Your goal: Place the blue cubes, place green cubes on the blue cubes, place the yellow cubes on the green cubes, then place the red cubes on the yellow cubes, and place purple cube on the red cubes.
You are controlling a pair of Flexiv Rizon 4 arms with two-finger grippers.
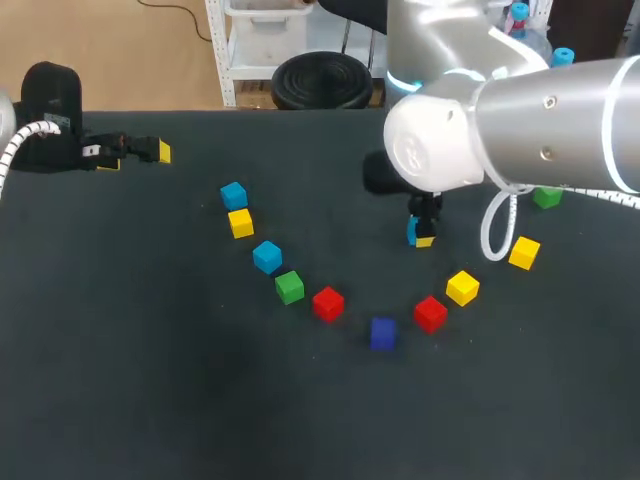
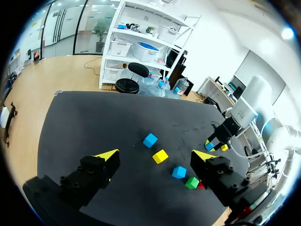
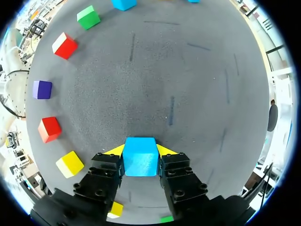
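The table [image 1: 150, 380] has a matt, grainy dark cover, while the blue cube [image 3: 139, 156] looks smooth plastic.

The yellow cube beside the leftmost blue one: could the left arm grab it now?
Probably yes: the left gripper is open and empty, nothing lies between it and the yellow cube, and the right gripper holds a blue cube well away.

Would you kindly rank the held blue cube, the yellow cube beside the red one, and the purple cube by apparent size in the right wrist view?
1. blue cube, largest, but closest to the camera.
2. yellow cube.
3. purple cube, smallest, but farther away.
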